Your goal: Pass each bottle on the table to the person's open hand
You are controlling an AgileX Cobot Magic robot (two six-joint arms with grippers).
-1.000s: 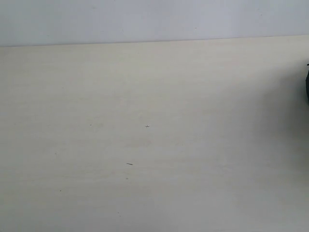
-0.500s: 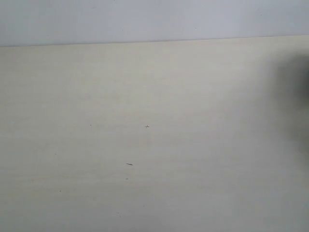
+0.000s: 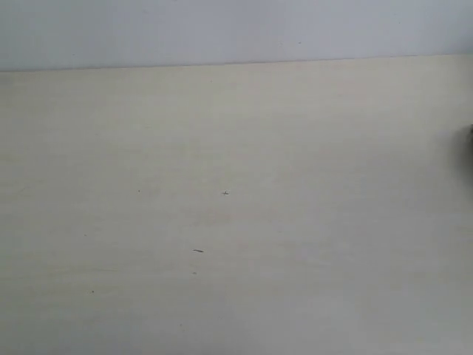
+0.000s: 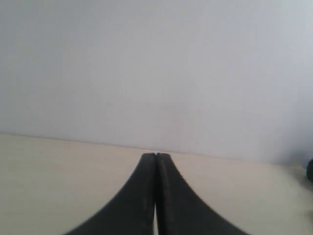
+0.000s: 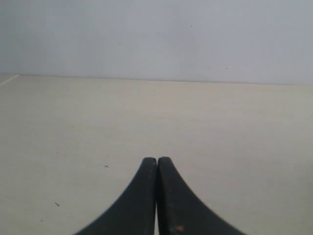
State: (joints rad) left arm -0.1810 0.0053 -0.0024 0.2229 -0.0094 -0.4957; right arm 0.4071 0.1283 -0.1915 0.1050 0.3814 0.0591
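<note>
We see soft, washed-out light across the surface (image 3: 222, 222); a blurred dark smudge (image 3: 469, 140) marks the exterior view's right edge, and both wrist views look hazy.

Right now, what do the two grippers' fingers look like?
The left gripper has two matte black fingers, broad at the base, curving in to narrow rounded tips; no markings visible. The right gripper has the same shape and colour, with a small orange-brown speck low on one finger. No cables show.
</note>
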